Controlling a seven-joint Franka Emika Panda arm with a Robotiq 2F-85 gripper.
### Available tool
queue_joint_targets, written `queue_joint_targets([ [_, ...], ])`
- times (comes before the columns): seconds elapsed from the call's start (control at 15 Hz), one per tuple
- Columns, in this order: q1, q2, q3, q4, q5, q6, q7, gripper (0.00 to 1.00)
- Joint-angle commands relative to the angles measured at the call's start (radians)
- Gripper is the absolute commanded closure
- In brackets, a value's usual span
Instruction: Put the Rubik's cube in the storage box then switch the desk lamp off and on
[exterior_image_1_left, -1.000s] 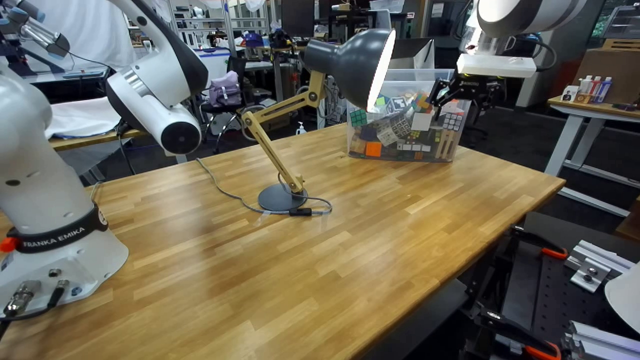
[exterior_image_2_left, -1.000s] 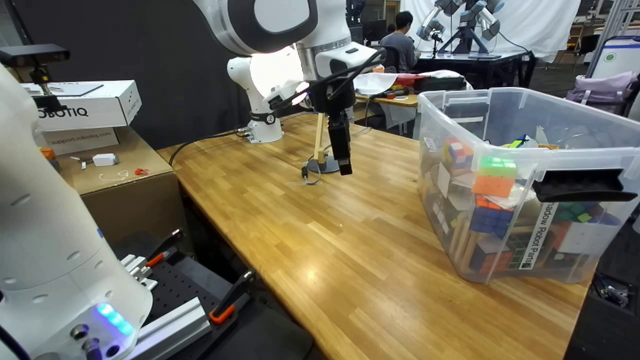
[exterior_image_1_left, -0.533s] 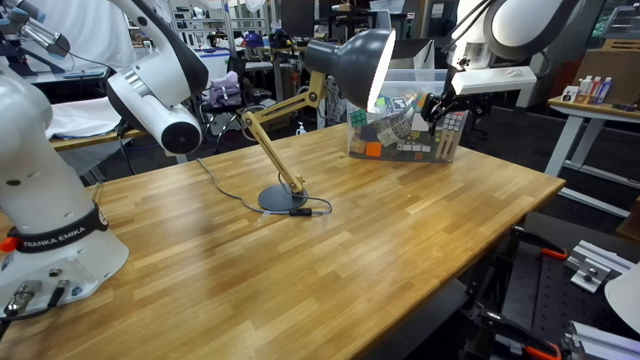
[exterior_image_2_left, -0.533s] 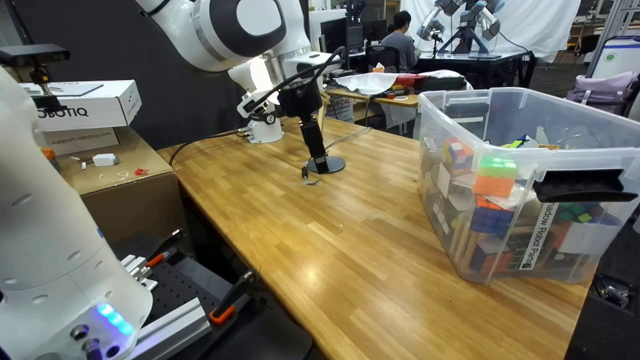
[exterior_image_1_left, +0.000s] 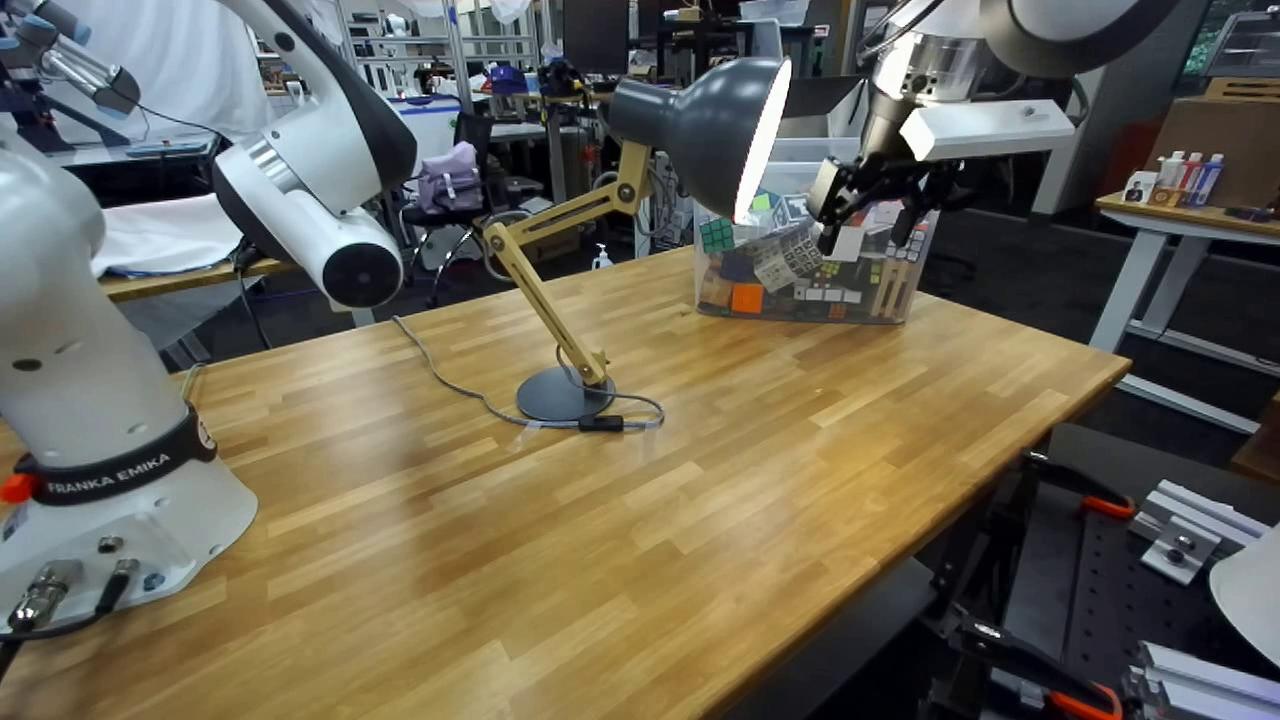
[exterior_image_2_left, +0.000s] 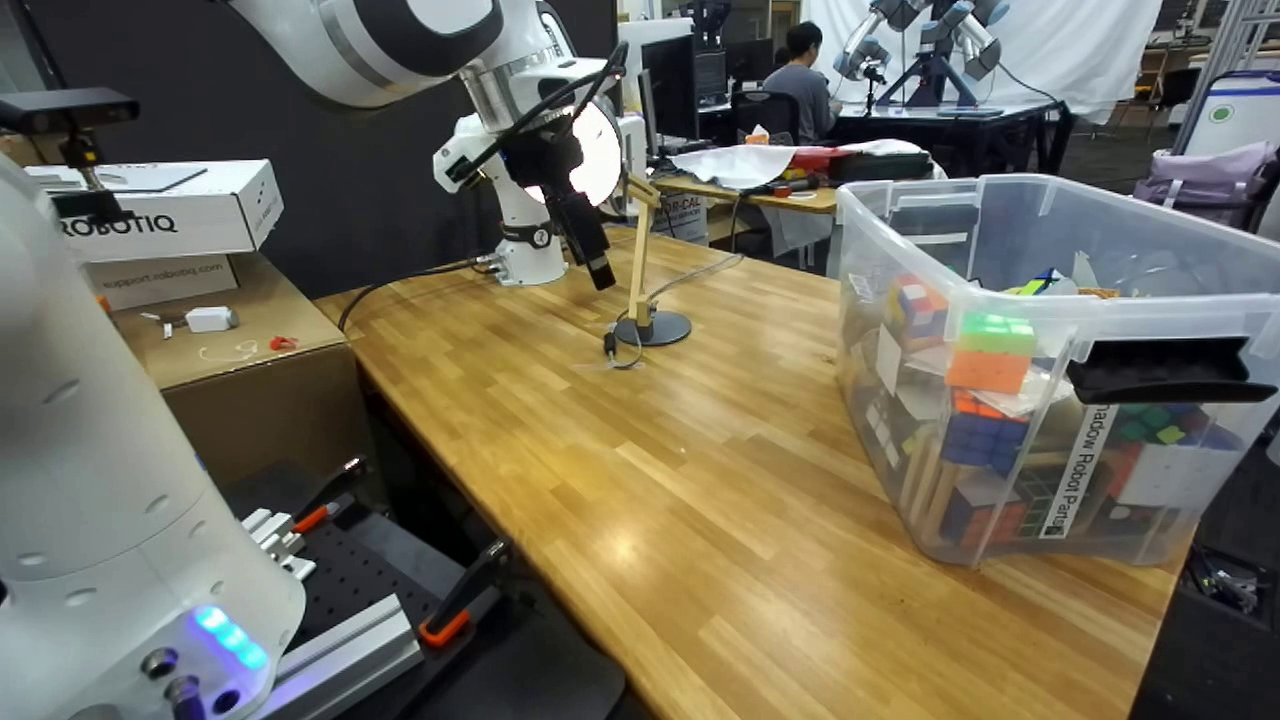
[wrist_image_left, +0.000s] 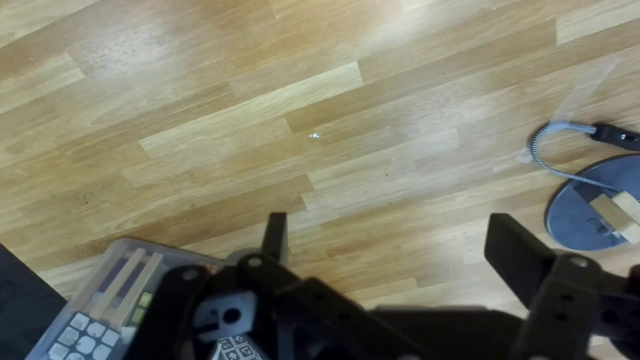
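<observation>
The clear storage box stands on the table with mixed cubes and parts inside. Among them are a green-and-orange cube and a blue-and-orange one; which is the task's Rubik's cube I cannot tell. The desk lamp is lit, its dark head raised on a tan arm. On its cord, beside the round base, lies a black switch. My gripper hangs tilted above the table, open, with only wood visible between its fingers. In an exterior view the gripper appears left of the lamp's arm.
A second white robot arm is mounted at the table's far end from the box. Clamps with orange handles sit beside the table edge. Robotiq cartons rest on a side stand. The lamp cord trails across the tabletop.
My gripper has moved left in both exterior views, tilting on the way. Over the last half second it has risen slightly. The box and the lamp have stayed in place.
</observation>
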Motion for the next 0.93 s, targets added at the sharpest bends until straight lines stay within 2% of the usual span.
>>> queue_joint_targets([
  [0.0,-0.024,-0.007,0.028,0.000,0.029,-0.002,-0.029,0.00],
  [0.27,-0.024,-0.008,0.026,-0.002,0.031,-0.002,-0.038,0.00],
  [0.4,-0.002,-0.005,0.011,0.002,0.074,0.010,-0.057,0.00],
  [0.53,0.009,0.008,0.026,0.005,0.100,0.013,-0.061,0.00],
  [0.87,0.088,0.039,0.055,-0.002,0.204,0.010,-0.102,0.00],
])
